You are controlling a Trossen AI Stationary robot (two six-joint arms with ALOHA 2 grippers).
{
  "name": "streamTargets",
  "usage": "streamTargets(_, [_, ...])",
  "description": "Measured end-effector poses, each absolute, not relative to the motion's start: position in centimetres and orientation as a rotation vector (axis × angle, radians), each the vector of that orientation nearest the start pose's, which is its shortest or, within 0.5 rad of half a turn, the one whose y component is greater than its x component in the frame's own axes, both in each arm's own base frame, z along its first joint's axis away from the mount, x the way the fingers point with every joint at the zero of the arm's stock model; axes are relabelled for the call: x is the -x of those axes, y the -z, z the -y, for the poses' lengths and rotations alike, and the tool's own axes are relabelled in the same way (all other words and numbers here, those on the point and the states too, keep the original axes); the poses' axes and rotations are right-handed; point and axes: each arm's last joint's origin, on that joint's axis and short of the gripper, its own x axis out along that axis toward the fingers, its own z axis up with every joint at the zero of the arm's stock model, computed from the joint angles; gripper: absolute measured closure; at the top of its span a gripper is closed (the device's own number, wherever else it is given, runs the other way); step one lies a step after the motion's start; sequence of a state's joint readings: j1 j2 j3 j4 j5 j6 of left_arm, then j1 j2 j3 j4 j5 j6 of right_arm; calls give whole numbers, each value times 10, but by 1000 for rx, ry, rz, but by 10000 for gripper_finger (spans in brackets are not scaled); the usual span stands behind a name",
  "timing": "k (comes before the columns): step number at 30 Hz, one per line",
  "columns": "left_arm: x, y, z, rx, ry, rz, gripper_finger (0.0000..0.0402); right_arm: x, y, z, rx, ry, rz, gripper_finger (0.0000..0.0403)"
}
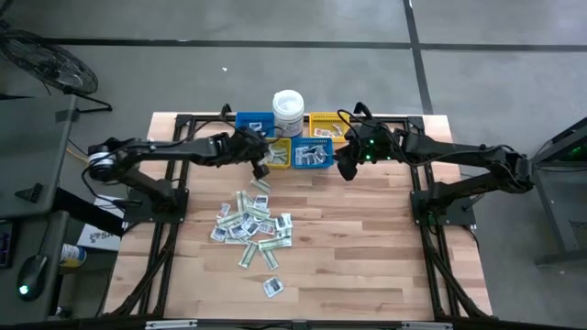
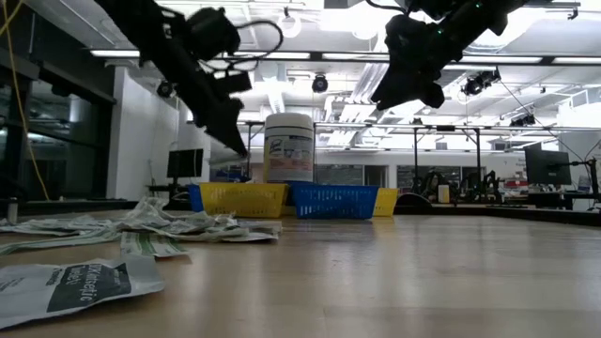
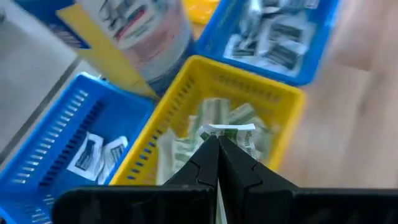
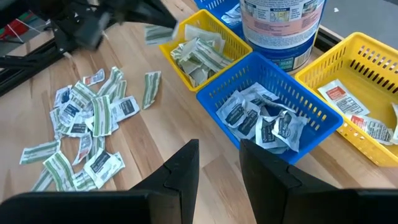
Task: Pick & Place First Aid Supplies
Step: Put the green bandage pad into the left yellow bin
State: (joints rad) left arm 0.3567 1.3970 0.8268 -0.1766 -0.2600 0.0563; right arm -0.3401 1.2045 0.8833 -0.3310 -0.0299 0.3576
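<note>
I have the left hand (image 3: 217, 144) clamped shut on one green-and-white strip packet (image 3: 229, 134), and it hangs above the yellow bin (image 3: 283, 99) that already holds a heap of the same green strips. From overhead, that left hand (image 1: 258, 161) sits at the near edge of the row of bins at the back of the counter (image 1: 367, 247), with the held packet showing pale just right of its fingers. The white tub (image 1: 287, 112) stands upright behind the bins, between a blue bin (image 1: 254, 122) and a second yellow bin (image 1: 326, 124).

My right hand (image 4: 217, 163) has its fingers parted with nothing between them. It hovers above the bare wood just in front of the blue bin (image 4: 311, 102) filled with white square packets. Overhead it shows just beside that bin's right end (image 1: 347, 168).

The rest of the supplies lie in a loose pile of packets (image 1: 251, 223) in the middle of the counter, white squares mixed with green strips, some overlapping. One white packet (image 1: 272, 287) lies apart from the pile, nearer the front edge. At counter height, the pile spreads along the left side (image 2: 169, 225) with a single printed packet (image 2: 70, 282) lying flat close to the camera.
</note>
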Motion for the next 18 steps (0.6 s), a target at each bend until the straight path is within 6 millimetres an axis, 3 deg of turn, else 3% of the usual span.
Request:
streamTargets(9, [-276,-201,-141,45,-581,-788,401,-239,-271,84,-463,413,-587,293])
streamTargets(18, [-283,-188,-145,69,-505,-832,387,-239,-271,84,-464,413,-587,293])
